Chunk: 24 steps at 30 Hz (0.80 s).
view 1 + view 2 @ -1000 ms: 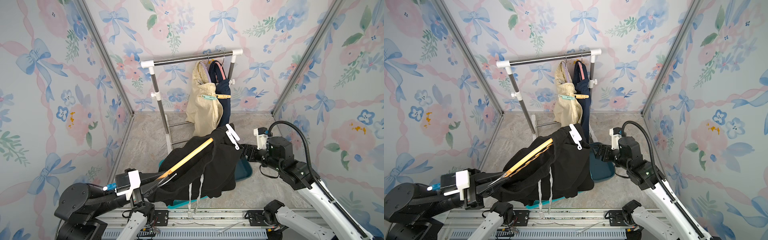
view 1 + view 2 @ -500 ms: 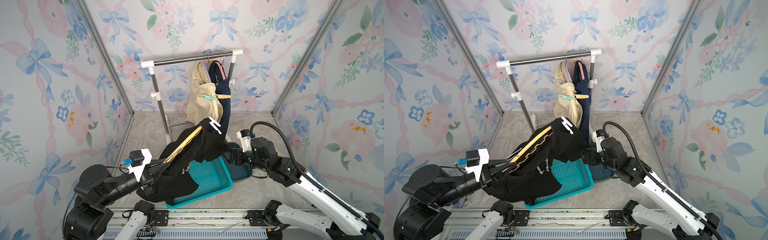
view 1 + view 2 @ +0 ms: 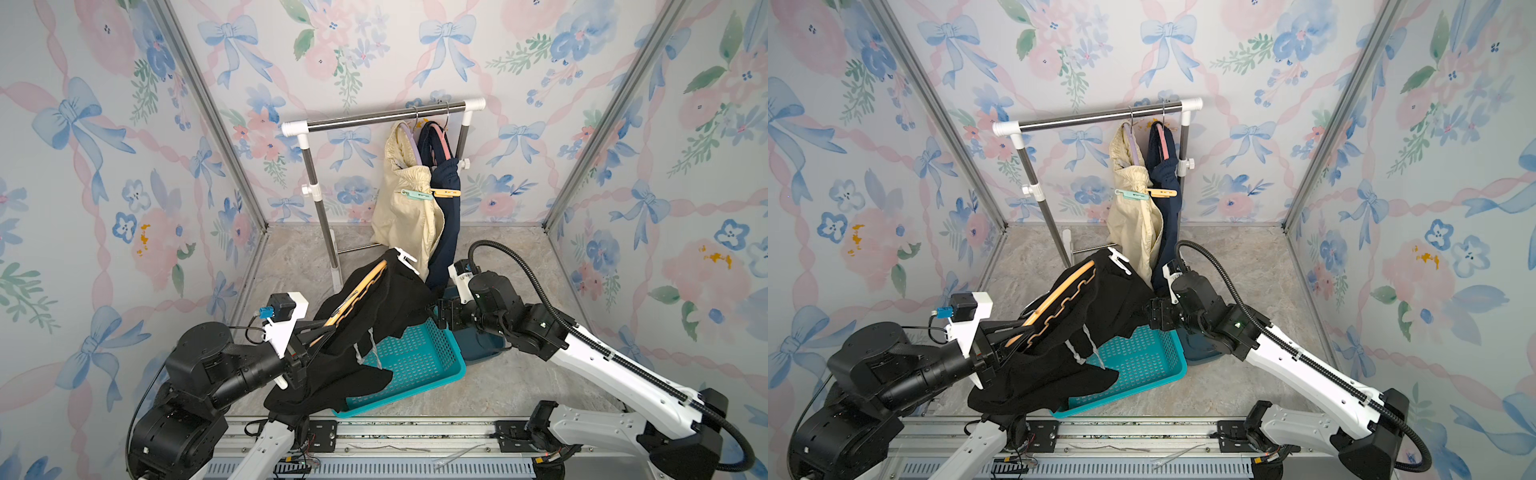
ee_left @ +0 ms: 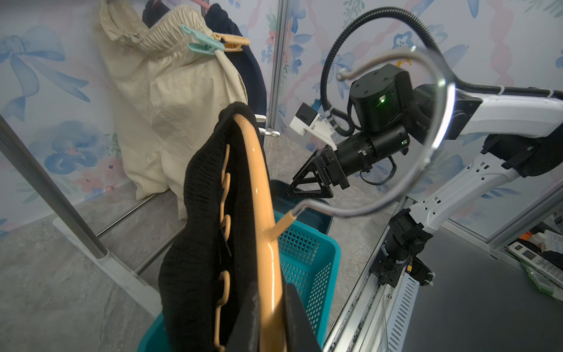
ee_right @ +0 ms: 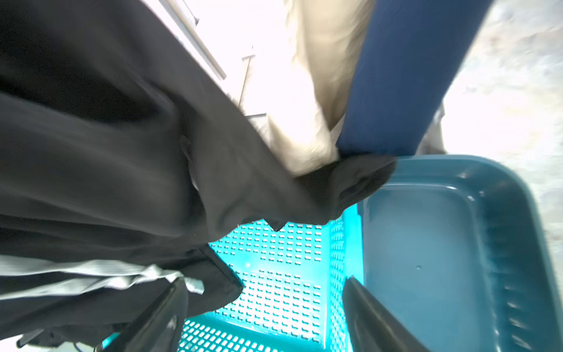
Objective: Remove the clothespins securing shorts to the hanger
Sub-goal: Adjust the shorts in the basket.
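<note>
Grey marbled floor (image 3: 519,374), floral bow-print walls on three sides. Nearest the rail: left gripper (image 4: 271,301), clamped tight on lower end of orange hanger (image 3: 357,286); fingertips visible above cloth in both top views. Draped over that hanger, sagging into teal basket (image 3: 455,357): black shorts (image 3: 386,307), pale drawstrings dangling. Just beside the shorts' hem on the right arm's side, over the basket: right gripper (image 3: 442,316), jaws wide apart, nothing between them; contact with cloth impossible to judge, wrist view blurred. Under that wrist, just beside basket: dark blue tub (image 3: 482,349). At hanger's far tip, well apart from both grippers: white clothespin (image 3: 405,257), bite point half hidden by fabric. Farther back, on rack (image 3: 386,117): cream shorts (image 3: 403,220) and navy shorts (image 3: 451,208); mint clothespin (image 3: 415,194) on the cream pair, light orange clothespin (image 3: 446,193) on the navy, tip to tip.
</note>
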### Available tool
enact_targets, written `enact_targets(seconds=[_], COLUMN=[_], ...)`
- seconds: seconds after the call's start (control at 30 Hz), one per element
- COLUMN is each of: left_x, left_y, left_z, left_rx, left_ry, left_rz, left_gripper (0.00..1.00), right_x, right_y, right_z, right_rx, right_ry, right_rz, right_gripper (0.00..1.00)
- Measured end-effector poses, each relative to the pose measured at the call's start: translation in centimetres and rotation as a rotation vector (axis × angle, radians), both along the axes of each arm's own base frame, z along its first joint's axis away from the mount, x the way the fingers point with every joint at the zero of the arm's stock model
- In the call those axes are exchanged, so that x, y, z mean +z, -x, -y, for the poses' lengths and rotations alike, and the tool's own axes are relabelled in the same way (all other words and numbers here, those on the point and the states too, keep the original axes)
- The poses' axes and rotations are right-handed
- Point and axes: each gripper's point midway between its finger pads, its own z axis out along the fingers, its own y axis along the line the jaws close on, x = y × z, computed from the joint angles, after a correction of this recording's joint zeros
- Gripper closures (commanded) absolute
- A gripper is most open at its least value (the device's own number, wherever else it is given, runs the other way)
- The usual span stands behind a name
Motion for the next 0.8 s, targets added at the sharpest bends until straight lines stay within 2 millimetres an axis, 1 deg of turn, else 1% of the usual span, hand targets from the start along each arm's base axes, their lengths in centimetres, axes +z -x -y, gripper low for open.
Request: enact_targets(seconds=[0.07,0.13,0.27,0.43,0.57,0.7,0.8], left_x=[-1.1,-1.8,-2.0,-2.9,-3.4,-4.3,-4.9], left_y=[-0.3,-0.3,-0.2,-0.2,-0.6,-1.9,-2.9], left_z=[-0.1,-0.2,-0.2,0.6,1.6,2.3,2.8], left_rx=[0.012,0.022,0.02,-0.026,-0.078,-0.101,-0.119], left_ry=[-0.012,-0.019,-0.017,-0.018,-0.016,-0.037,-0.058], left_rz=[-0.045,-0.071,-0.086,-0.14,-0.194,-0.247,-0.277], left_gripper=[1.0,1.0,1.0,1.0,1.0,1.0,1.0], right_x=[0.6,1.2,2.4,3.8,4.1,3.7,3.6], right_y=[-0.1,0.0,0.5,1.4,1.9,1.7,1.5], right_z=[0.9,2.1,4.7,7.6,8.9,9.4,9.7], right_rx=[-0.029,-0.062,-0.119,-0.179,-0.202,-0.222,-0.23], right_ry=[0.005,0.011,-0.009,-0.053,-0.068,-0.058,-0.05], right_rz=[0.024,0.045,0.09,0.146,0.167,0.167,0.167], right_gripper=[0.18,0.18,0.16,0.14,0.13,0.12,0.14])
